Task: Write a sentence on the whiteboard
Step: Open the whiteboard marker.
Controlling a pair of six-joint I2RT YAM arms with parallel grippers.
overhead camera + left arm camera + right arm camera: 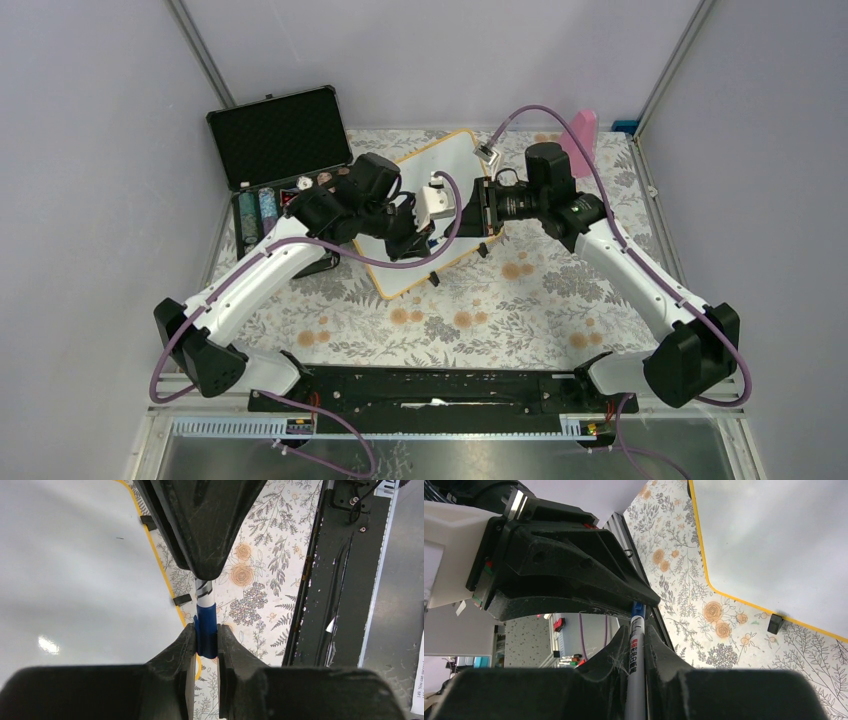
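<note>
The whiteboard (456, 160) lies tilted on the floral table; it also shows in the left wrist view (75, 580) and the right wrist view (774, 540). Its visible surface is blank, and no sentence shows. Both grippers meet above the board's near right edge, holding one marker between them. My left gripper (432, 232) (206, 640) is shut on the marker's blue cap (206, 630). My right gripper (478, 214) (638, 640) is shut on the white barrel (636, 655). The arms hide the middle of the board in the top view.
An open black foam-lined case (275, 135) with chips stands at the back left, next to the left arm. A pink object (583, 135) leans at the back right. A black rail (440, 385) runs along the near edge. Grey walls enclose the table.
</note>
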